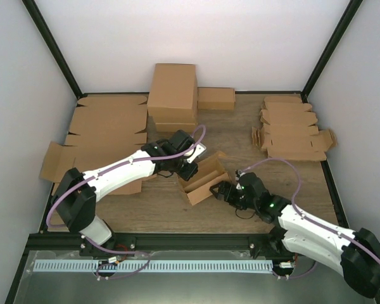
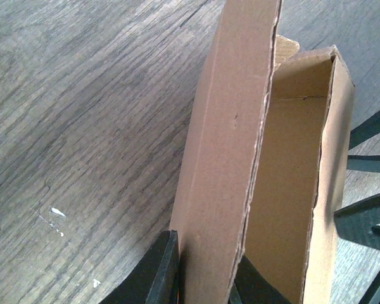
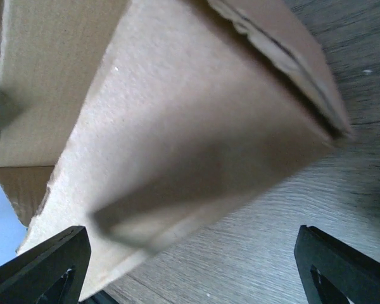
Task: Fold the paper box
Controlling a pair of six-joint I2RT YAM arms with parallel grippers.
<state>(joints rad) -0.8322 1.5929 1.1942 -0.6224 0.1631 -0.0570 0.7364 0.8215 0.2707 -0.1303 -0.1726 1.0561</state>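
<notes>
The paper box (image 1: 202, 178) is a small brown cardboard box, partly formed and open on top, standing at the table's middle. My left gripper (image 1: 187, 166) is shut on its long side wall. In the left wrist view the two black fingers (image 2: 161, 272) clamp that wall (image 2: 221, 158) from both sides, and the box's inside shows to the right. My right gripper (image 1: 225, 190) is open at the box's near right end. In the right wrist view its jaws (image 3: 193, 272) stand far apart, and the box's outer face (image 3: 177, 114) fills the frame just beyond them, with a flap edge at the upper right.
A much larger brown carton (image 1: 172, 95) stands at the back, with a small closed box (image 1: 216, 98) beside it. Wide flat cardboard sheets (image 1: 107, 126) cover the left side. A stack of flat blanks (image 1: 291, 130) lies at the back right. Bare wood (image 1: 158, 209) lies in front.
</notes>
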